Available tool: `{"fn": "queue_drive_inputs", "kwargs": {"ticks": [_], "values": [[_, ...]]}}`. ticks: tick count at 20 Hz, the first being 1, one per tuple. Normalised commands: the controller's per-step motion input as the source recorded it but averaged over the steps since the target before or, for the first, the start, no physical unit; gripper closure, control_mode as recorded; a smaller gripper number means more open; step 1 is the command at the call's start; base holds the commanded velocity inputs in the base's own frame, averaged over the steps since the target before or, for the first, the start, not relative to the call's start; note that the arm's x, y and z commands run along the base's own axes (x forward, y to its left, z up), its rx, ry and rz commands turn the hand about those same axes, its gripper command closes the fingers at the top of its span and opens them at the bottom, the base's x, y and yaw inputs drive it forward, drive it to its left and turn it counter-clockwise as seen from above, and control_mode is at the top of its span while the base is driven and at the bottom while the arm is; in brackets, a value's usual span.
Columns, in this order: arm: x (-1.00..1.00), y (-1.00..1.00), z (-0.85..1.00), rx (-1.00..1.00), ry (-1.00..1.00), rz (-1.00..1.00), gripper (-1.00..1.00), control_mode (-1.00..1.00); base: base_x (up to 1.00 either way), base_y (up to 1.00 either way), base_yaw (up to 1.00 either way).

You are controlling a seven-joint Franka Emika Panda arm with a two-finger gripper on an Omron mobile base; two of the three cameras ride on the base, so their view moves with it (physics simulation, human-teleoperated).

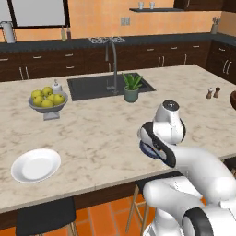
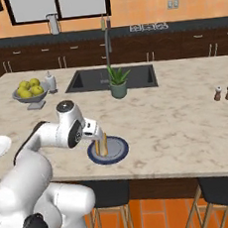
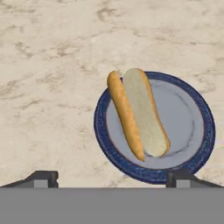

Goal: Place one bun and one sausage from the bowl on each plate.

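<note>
A long bun (image 3: pixel 144 114) lies on the dark blue-grey plate (image 3: pixel 192 131), pale on top with a golden-brown crust. Along its left side runs a rounded golden-brown strip (image 3: pixel 124 113); I cannot tell whether that is crust or a sausage. My gripper (image 3: pixel 113 177) hovers just above the plate (image 2: pixel 117 150), open, fingertips wide apart and holding nothing; it also shows over the plate in the right base view (image 2: pixel 100 141). The white plate (image 1: pixel 36 165) sits bare near the counter's front left. A sliver of the brown bowl (image 1: pixel 233 99) shows at the right edge.
A grey footed bowl of yellow-green fruit (image 1: pixel 48 99) stands at the back left. Behind the blue plate are a sink (image 1: pixel 108 85) with a faucet and a potted plant (image 1: pixel 132 88). Salt and pepper shakers (image 1: pixel 213 92) stand to the right. Stools sit under the counter's front edge.
</note>
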Motion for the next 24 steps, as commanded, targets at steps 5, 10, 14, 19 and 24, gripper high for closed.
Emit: {"fn": "queue_drive_inputs", "kwargs": {"ticks": [5,10,14,19,24], "values": [[-0.99,0.49,1.00,0.00,-0.10,-0.07,-1.00,-1.00,0.00,0.00,0.00],[-0.92,0.11,1.00,-0.01,0.11,0.04,-1.00,-1.00,0.00,0.00,0.00],[-0.67,0.09,1.00,-0.02,0.24,0.10,-1.00,-1.00,0.00,0.00,0.00],[-0.88,-0.13,0.96,-0.01,0.04,0.01,-1.00,-1.00,0.00,0.00,0.00],[-0.69,-0.14,0.69,0.00,0.00,0.00,-1.00,-1.00,0.00,0.00,0.00]]}}
